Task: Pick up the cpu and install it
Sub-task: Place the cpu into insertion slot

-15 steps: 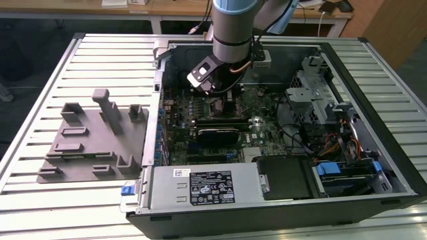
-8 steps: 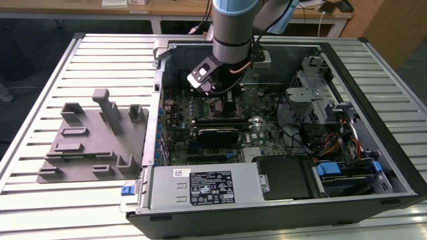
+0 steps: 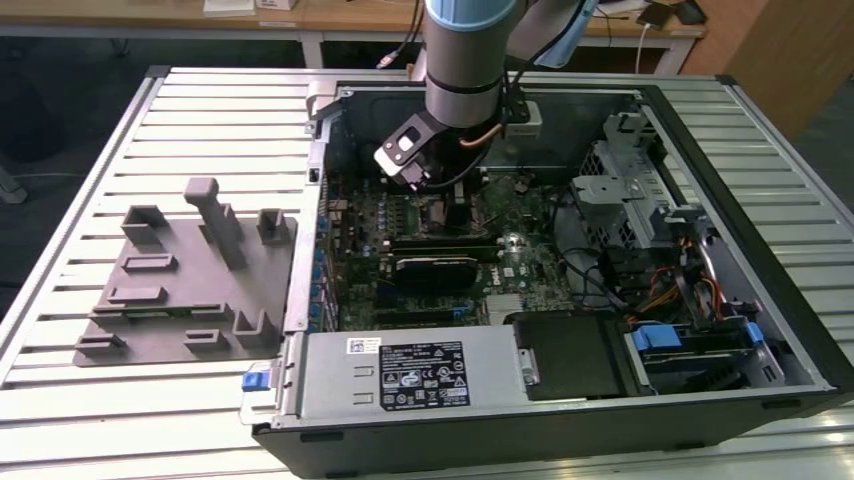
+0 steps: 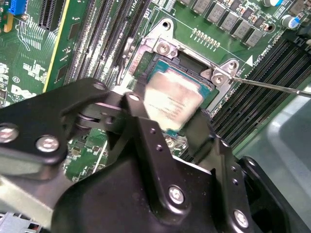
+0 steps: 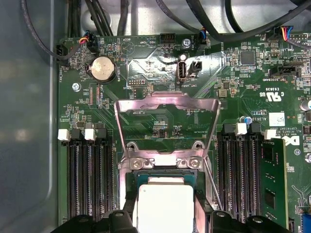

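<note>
The cpu (image 4: 171, 99), a flat square chip with a shiny silver top, sits between my gripper's (image 4: 170, 110) black fingers, just over the open socket (image 4: 148, 65) on the green motherboard. In the first wrist view the cpu (image 5: 165, 206) lies inside the socket frame (image 5: 163, 162), and the gripper (image 5: 165, 216) is shut on its two sides. The socket's metal load plate (image 5: 165, 104) stands flipped up behind it. Its thin lever (image 4: 272, 86) sticks out to one side. In the exterior view the gripper (image 3: 447, 195) is low inside the open computer case (image 3: 747, 110).
Black memory slots (image 5: 87, 179) flank the socket on both sides. A black block (image 3: 434, 270) lies on the board nearer the camera than the arm. A power supply (image 3: 400, 375) and drive cage (image 3: 641, 190) fill the case. A grey fixture plate (image 3: 187, 290) lies on the slatted table at the exterior view's left.
</note>
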`<state>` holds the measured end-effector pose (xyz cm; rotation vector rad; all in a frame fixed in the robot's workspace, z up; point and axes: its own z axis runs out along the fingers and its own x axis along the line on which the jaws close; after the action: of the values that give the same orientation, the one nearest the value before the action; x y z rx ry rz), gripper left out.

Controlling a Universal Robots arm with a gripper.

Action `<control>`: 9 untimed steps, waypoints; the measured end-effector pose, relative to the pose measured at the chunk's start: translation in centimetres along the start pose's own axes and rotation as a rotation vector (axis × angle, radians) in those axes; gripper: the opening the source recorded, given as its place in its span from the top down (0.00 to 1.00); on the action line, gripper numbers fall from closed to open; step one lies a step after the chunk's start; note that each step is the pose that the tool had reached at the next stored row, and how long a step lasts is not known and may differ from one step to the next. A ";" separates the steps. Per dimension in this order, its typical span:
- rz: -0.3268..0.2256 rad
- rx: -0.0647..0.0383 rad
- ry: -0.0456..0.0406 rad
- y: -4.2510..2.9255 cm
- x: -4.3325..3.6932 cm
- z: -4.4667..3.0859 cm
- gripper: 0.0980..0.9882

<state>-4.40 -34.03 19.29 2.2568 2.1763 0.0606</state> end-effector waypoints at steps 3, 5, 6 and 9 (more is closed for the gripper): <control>0.000 0.000 0.0000 0.00 0.00 0.00 0.42; 0.000 0.000 0.0000 0.00 0.00 0.00 0.42; 0.000 0.000 0.0001 0.00 0.00 -0.03 0.42; 0.000 0.000 0.0000 0.01 0.01 -0.27 0.42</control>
<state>-4.40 -34.03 19.56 2.2568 2.1764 0.0605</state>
